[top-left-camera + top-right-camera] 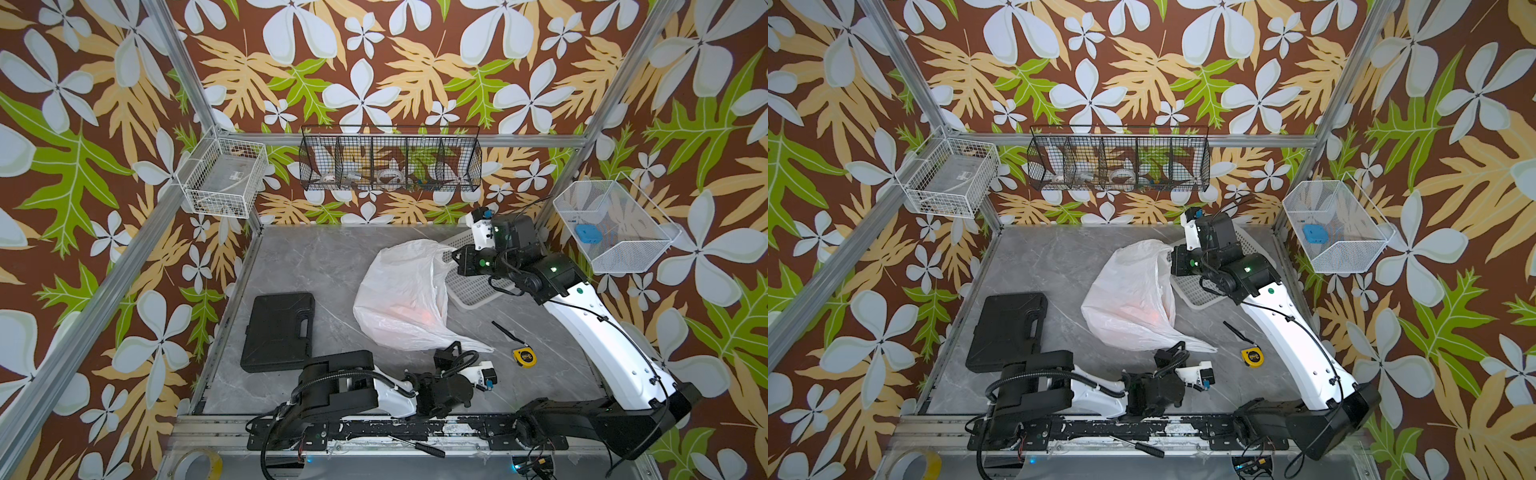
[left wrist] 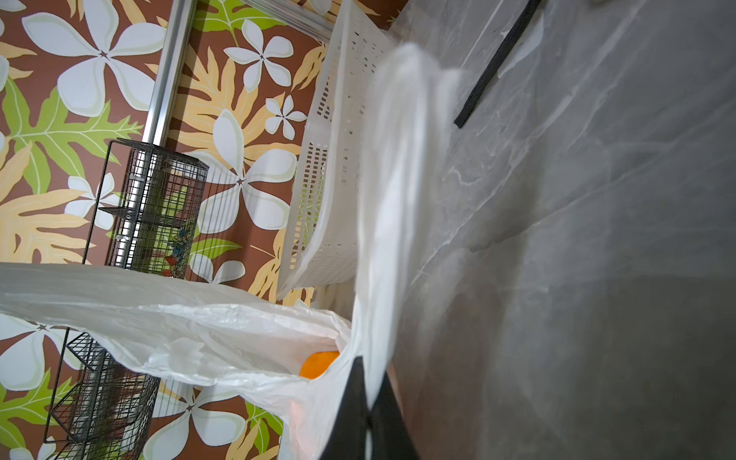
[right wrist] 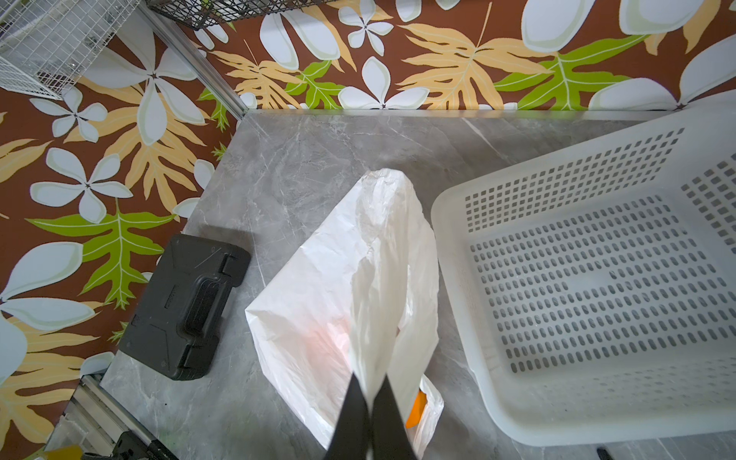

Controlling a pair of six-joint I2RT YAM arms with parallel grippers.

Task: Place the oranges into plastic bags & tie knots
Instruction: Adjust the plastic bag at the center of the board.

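Grey marble tabletop [image 1: 299, 266] | plastic bag [image 1: 399, 299] lies mid-table, just beside white perforated basket [image 3: 597, 278] | orange [image 2: 318, 364] showing inside bag's mouth | left gripper [image 2: 370, 382] clamped on the bag's near strap | right gripper [image 3: 369, 388] clamped on bag film by the basket | black case [image 1: 278, 332] well apart

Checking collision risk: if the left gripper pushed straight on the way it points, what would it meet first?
The plastic bag it pinches, which stretches straight ahead of the left gripper. Beyond that, probably the white basket, though depth is unclear.
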